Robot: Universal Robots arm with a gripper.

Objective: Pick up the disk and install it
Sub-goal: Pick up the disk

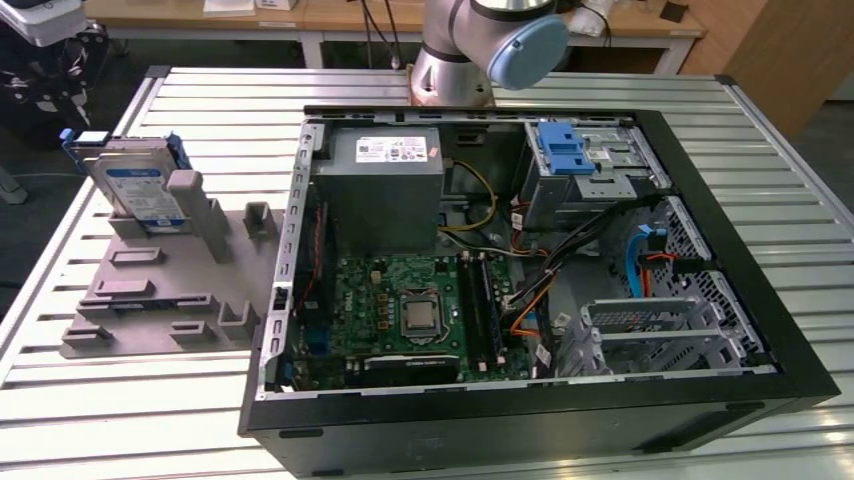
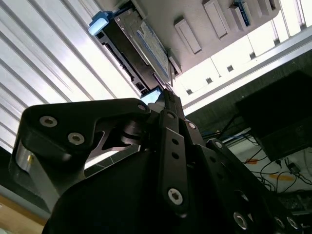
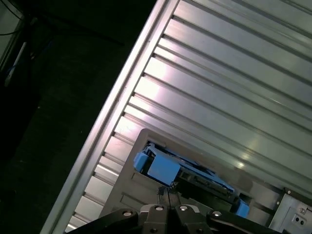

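One disk [image 1: 143, 195] upright in grey holder [image 1: 160, 290] | pincer [image 3: 164, 193] tips together, gripping nothing

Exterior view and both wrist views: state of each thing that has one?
disk: standing on edge in the grey holder, not gripped, not installed.
pincer: shut, empty, pointed toward the disk, apart from it.
computer case: lying on its side, side panel off, inside exposed.
processor: seated in its socket, no cooler on it.
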